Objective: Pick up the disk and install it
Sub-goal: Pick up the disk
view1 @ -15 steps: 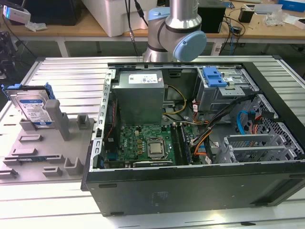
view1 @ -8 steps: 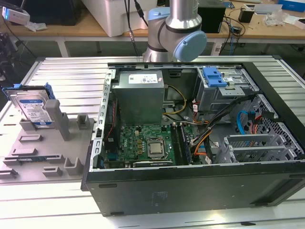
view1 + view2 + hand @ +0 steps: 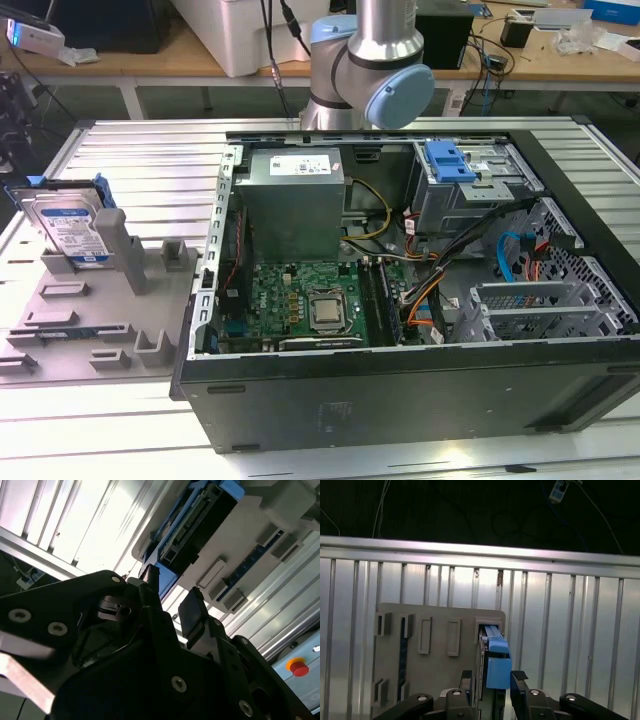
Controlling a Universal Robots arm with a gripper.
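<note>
Your claw stands part open in the first wrist view, empty, with its fingers lined up to either side of the disk and well clear of it. You see the disk edge-on, standing in a slot of the grey rack. Upright like that, it offers both flat faces to the fingers, which I judge to be the reason for the line-up.

In the second wrist view the claw is likewise just part open with nothing between the pads. The disk in its rack lies beyond the tips, apart from them.

In the exterior view the disk leans slightly in the rack, at nine o'clock from the open case on the slatted table. The arm rises at the case's twelve o'clock. The empty cage at the case's three to four o'clock looks like the disk's seat. You have not yet picked the disk up.
</note>
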